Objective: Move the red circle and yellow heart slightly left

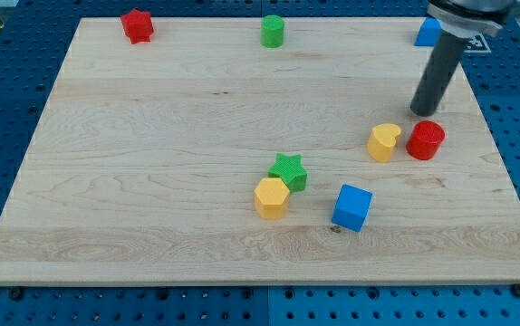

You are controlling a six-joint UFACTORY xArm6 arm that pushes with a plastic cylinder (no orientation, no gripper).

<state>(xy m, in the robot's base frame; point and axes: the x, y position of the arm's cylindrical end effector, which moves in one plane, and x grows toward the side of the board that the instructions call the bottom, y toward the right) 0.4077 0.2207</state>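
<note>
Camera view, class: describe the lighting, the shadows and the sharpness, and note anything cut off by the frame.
Camera view: lighting is even, no strong glare on the wooden board; the blue cube and yellow heart cast small soft shadows; block edges look sharp; my tip, just behind the red circle, is crisp, but the rod's upper part is cut off at the view's top.

The wide middle and left of the wooden board are left open for passage. The path leftward from the yellow heart block is unobstructed; the red circle block sits just beside it on the view's right. Lower down, the green star block, yellow hexagon block and blue cube block are clustered as obstacles. My tip is placed just behind the red circle.
</note>
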